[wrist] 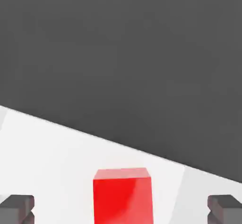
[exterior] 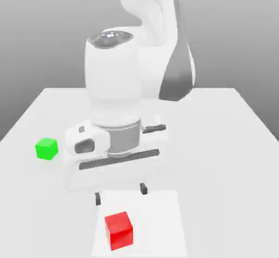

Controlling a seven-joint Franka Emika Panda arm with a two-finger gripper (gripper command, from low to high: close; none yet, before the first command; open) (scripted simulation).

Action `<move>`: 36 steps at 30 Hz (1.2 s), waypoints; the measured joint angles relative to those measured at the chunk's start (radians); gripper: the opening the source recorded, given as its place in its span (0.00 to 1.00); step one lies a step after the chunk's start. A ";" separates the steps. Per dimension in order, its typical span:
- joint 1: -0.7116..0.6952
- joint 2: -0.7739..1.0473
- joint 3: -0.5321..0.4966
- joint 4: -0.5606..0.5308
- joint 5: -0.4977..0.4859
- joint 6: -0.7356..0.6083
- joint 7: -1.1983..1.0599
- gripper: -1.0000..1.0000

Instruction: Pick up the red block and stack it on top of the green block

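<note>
Red block [exterior: 119,230] on white table [exterior: 229,142], near front edge in exterior view, resting flat on a slightly brighter white patch of the surface. Not held, nothing touching it. In hand view, red block [wrist: 123,195] seen between the two dark fingertips [wrist: 18,209], with clear gaps on both sides.

Gripper [exterior: 120,193] above table, just behind red block in exterior view, pointing down. Jaws spread wide, empty; fingertips [exterior: 98,198] short and dark, apart from the block. Whether tips touch the table: cannot tell.

Green block [exterior: 47,148] on table toward exterior view's left, farther back than red block, well apart from it. Sits flat, untouched, just beside the white hand housing as seen from this angle.

Arm [exterior: 136,82] white with grey joint sections, rising behind the hand and hiding middle of table.

Stack not yet made: both blocks separate, each on the table surface. Background plain grey in exterior view, dark grey beyond table edge in hand view.
</note>
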 joint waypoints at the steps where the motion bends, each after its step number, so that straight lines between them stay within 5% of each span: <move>1: -0.005 0.035 0.006 0.001 0.007 0.026 -0.011 0.50; 4: -0.033 0.144 0.041 0.015 0.041 0.113 -0.041 0.50; 5: -0.043 0.179 0.053 0.020 0.053 0.141 -0.050 0.00; 12: -0.047 0.187 0.057 0.021 0.055 0.147 -0.051 0.00; 18: -0.044 0.000 0.000 -0.018 -0.033 0.002 -0.028 0.00; 36: -0.705 -0.475 -0.469 -0.381 -0.494 -0.083 -0.845 0.00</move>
